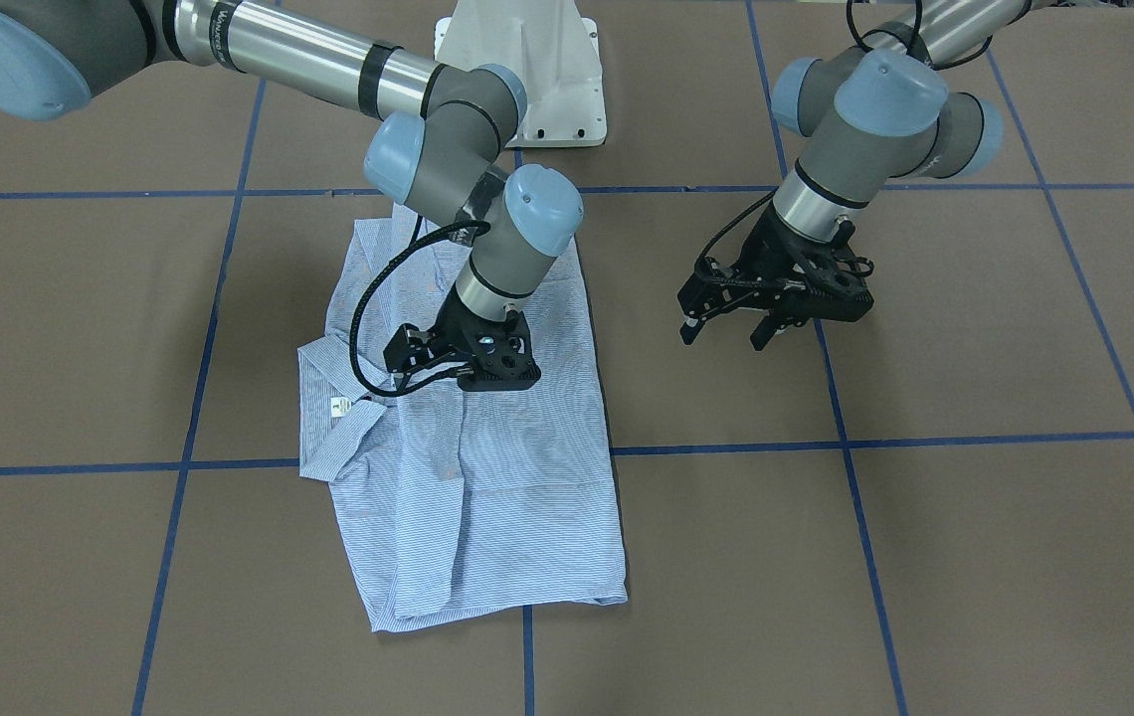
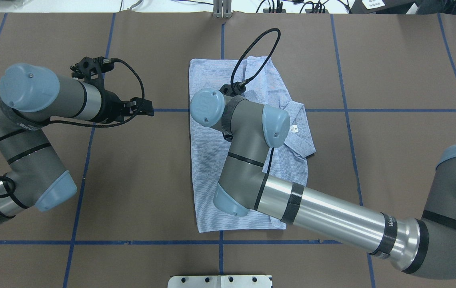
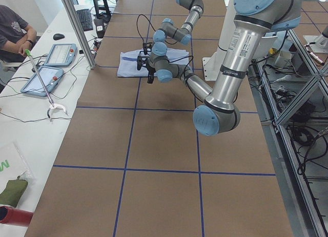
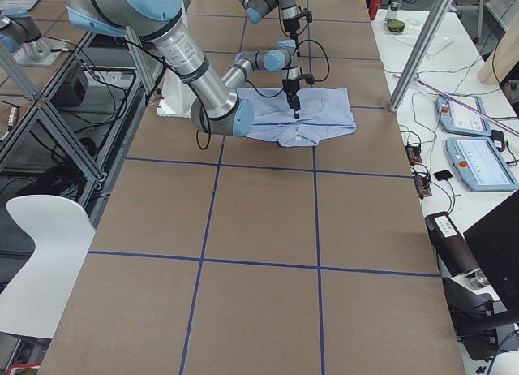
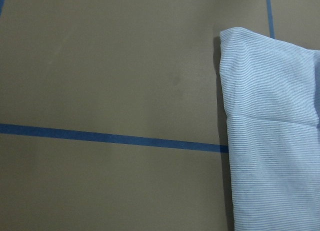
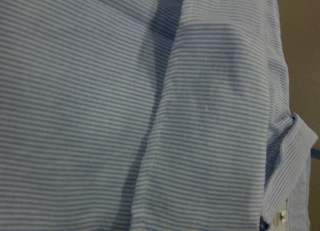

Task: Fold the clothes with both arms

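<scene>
1. Shirt [image 1: 487, 497] is lying flat on the brown table [image 1: 975, 547], already looking like a narrow rectangle w/ sleeves tucked in; collar [image 1: 338, 438] and neck label [image 1: 338, 406] are sticking out past one long edge
2. Right gripper [image 1: 477, 368] is pointing down over the shirt's mid-section, just beside the collar. Fingertips are hiding under the gripper body and the wrist cam is showing striped cloth only, but jaws are spread, not pinching fabric, though cannot tell how wide
3. Left gripper [image 1: 724, 336] is hovering over bare table, apart from the shirt's long folded edge [image 5: 225, 141], jaws standing wide, holding nothing
4. Judgement: side folds appear done; a crosswise fold is prob. remaining
5. Risks from here:
   - The right gripper may be catching more than one layer once it closes, so any lift or drag could be pulling the tucked sleeves out and undoing the rectangle
   - Right wrist cable [image 1: 360, 328] is looping low near the collar; it could be snagging it on retreat
   - The left gripper is sitting off the cloth; if the arms are lifting at unequal moments, the fold will be skewing
   - The protruding collar may be bunching under the next fold
</scene>
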Controlling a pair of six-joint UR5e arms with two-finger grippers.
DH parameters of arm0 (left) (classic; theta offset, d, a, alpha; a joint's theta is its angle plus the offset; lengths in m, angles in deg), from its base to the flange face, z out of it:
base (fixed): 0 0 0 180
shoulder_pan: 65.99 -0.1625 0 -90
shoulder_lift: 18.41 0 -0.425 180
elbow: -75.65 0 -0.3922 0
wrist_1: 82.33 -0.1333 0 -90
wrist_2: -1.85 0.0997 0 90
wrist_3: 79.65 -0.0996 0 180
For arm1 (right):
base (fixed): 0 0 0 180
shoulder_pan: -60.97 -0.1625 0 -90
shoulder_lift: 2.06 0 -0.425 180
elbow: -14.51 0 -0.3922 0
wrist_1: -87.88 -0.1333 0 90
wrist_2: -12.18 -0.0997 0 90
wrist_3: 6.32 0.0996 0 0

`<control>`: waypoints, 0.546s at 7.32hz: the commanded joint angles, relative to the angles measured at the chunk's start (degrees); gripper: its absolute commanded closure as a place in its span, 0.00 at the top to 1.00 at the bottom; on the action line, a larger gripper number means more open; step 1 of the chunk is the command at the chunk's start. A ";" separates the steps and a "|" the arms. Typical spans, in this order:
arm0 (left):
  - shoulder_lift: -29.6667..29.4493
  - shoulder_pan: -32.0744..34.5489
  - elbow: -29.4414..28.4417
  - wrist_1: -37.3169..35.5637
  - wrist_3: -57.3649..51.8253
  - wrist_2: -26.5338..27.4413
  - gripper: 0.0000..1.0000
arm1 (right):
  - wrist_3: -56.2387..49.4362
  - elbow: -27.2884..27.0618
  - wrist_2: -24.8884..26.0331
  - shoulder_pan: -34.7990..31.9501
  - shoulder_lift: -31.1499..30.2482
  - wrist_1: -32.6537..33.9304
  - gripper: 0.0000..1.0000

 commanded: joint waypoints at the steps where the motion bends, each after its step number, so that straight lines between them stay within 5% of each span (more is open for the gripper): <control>1: -0.18 -0.13 0.16 -0.09 0.87 -0.07 1.00 | -0.93 -1.55 0.00 -0.76 -1.88 0.03 1.00; 4: -0.80 -0.74 -0.01 -0.26 1.49 0.02 1.00 | -4.09 -9.72 -0.35 -2.08 -7.33 0.99 1.00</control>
